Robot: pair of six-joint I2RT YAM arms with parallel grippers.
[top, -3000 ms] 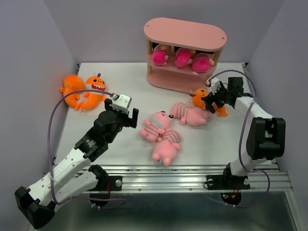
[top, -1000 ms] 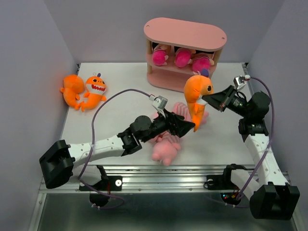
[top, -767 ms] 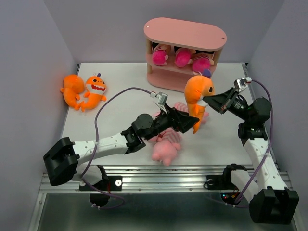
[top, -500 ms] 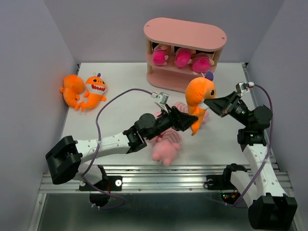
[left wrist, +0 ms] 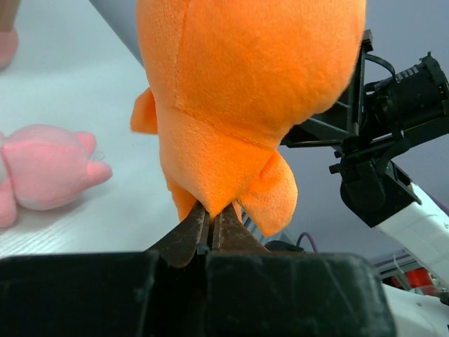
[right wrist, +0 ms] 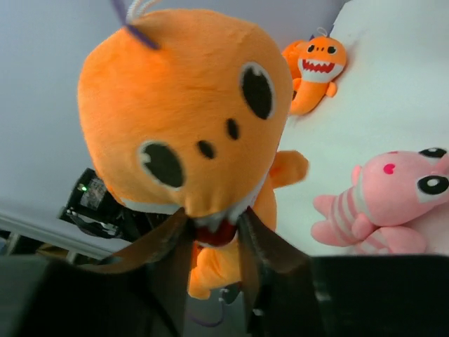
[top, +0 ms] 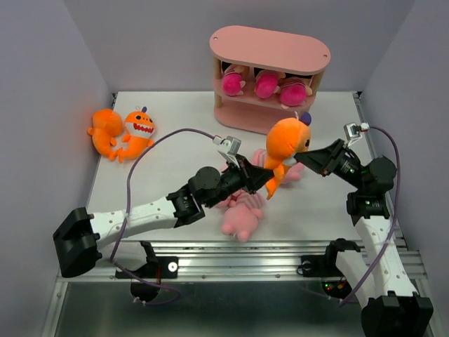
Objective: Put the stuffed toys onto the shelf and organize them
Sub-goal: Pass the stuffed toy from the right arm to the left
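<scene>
My left fingers (left wrist: 188, 237) are now clamped on a foot of the orange monster (top: 284, 140), hanging above the pink pigs (top: 238, 202) near the shelf (top: 270, 49); right fingers (right wrist: 163, 247) loosening at its mouth, release unclear, so handover looks underway.

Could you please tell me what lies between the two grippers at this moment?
The orange monster hangs between them in the top view: the left gripper is shut on its lower end, and the right gripper straddles its mouth.
</scene>
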